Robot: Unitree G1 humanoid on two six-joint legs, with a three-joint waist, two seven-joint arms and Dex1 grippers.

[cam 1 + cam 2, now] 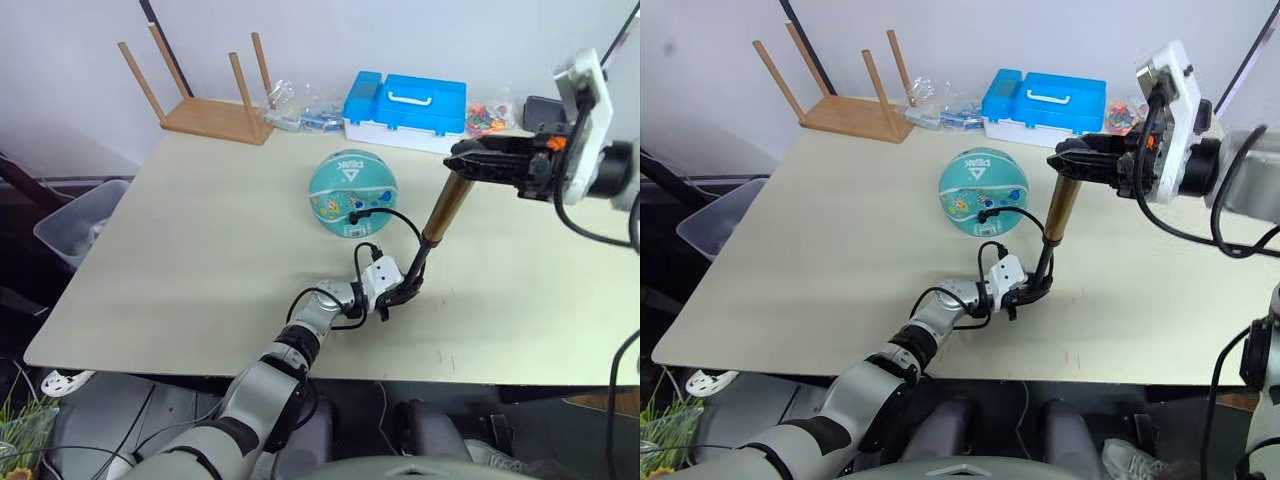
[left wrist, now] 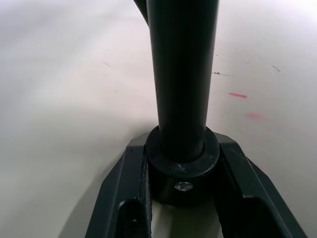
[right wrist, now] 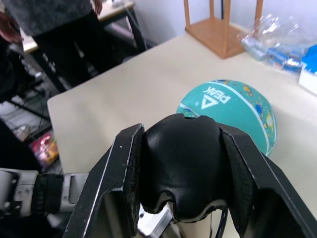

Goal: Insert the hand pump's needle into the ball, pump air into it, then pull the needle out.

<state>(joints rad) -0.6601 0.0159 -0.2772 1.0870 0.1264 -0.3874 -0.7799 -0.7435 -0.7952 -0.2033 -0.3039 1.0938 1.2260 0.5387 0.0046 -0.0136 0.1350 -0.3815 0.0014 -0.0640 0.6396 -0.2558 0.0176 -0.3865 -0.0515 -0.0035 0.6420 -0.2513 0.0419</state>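
Pincers both grip the hand pump (image 1: 446, 210): our left pincer (image 1: 400, 294) clamps its black lower end at the table (image 1: 180, 250), our right pincer (image 1: 466, 160) closes on its handle. Its hose reaches the ball (image 1: 352, 192) just beside.

Lots of open desk (image 1: 180, 260) on my left side and along the near edge, nothing parked there, so easy passage. Middle is the tight bit: ball (image 1: 352, 193) sits center w/ the hand pump (image 1: 440, 215) standing tilted just to its right, thin hose looping between the two, so that gap's blocked. My left pincer (image 1: 398, 296) clamps the pump's foot, right pincer (image 1: 470, 158) grips its top. Back edge is crowded: upside-down wooden stool (image 1: 215, 110), plastic bags (image 1: 300, 110), blue case (image 1: 405, 108). Right of the pump the desk is bare.
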